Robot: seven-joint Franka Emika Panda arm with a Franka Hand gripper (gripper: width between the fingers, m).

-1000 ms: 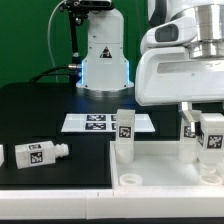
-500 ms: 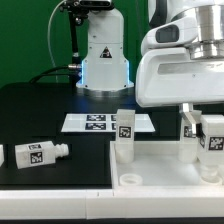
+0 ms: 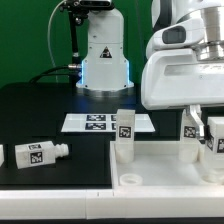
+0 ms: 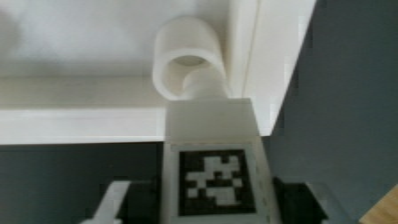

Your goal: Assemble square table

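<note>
The white square slab (image 3: 160,175) lies at the front of the exterior view, with a corner hole (image 3: 129,180) showing. One white tagged leg (image 3: 124,135) stands upright at its rear left, and a second leg (image 3: 190,135) stands at the rear right. My gripper (image 3: 214,150) is shut on a third leg (image 3: 216,140) and holds it upright just to the right of that one. In the wrist view the held leg (image 4: 217,165) sits between my fingers (image 4: 121,200), over the slab's rim (image 4: 107,125). A corner hole of the slab is just beyond it.
A loose tagged leg (image 3: 35,153) lies on the black table at the exterior view's left, with another white part (image 3: 2,156) cut off at the edge. The marker board (image 3: 100,122) lies behind the slab. The robot base (image 3: 103,60) stands at the back.
My gripper, with the leg in it, has shifted slightly toward the exterior view's right. The other parts have not moved.
</note>
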